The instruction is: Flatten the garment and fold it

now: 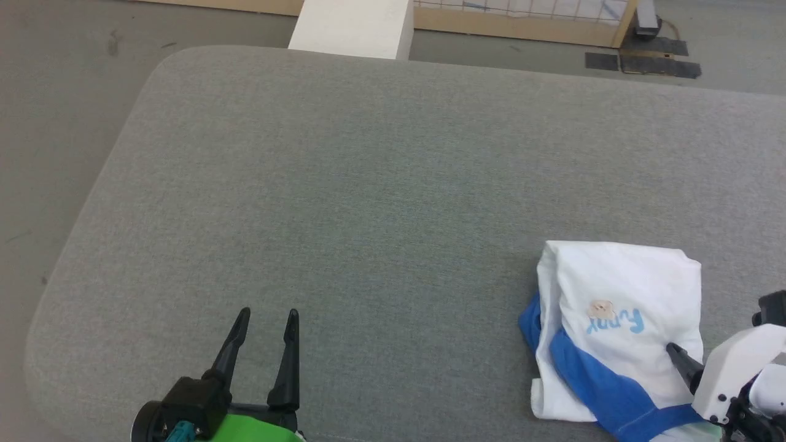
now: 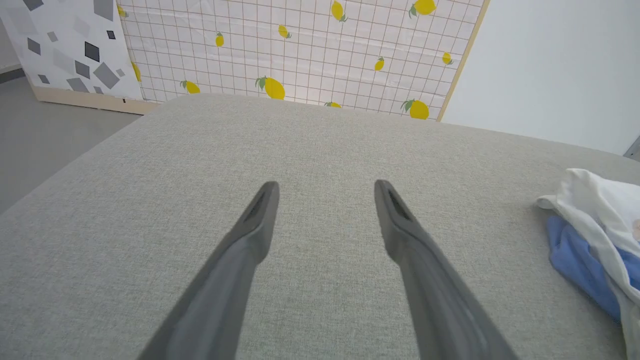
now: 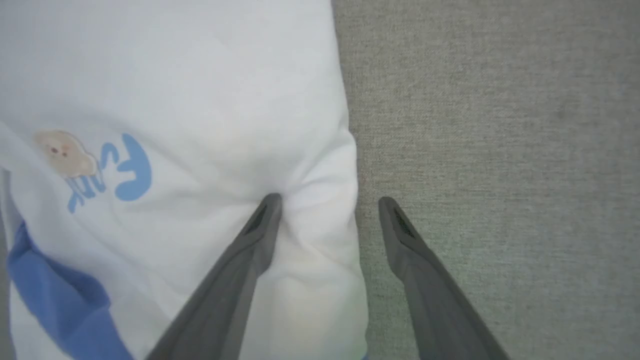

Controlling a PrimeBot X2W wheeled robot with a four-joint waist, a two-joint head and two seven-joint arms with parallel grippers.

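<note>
The garment (image 1: 614, 319) lies as a compact white bundle with blue sleeve cloth and blue lettering at the lower right of the grey surface; its edge (image 2: 595, 235) shows at the right of the left wrist view. My right gripper (image 3: 327, 202) is open and straddles the bundle's right edge (image 3: 330, 210): one finger presses a dent into the white cloth, the other is over the bare surface. In the head view one right finger (image 1: 681, 359) rests on the cloth. My left gripper (image 1: 268, 316) (image 2: 325, 187) hangs open over bare surface, far left of the garment.
The grey padded surface (image 1: 368, 215) has rounded corners; its left edge drops to the floor (image 1: 55, 123). A white block (image 1: 353, 27) and a lemon-print grid panel (image 2: 300, 50) stand beyond the far edge.
</note>
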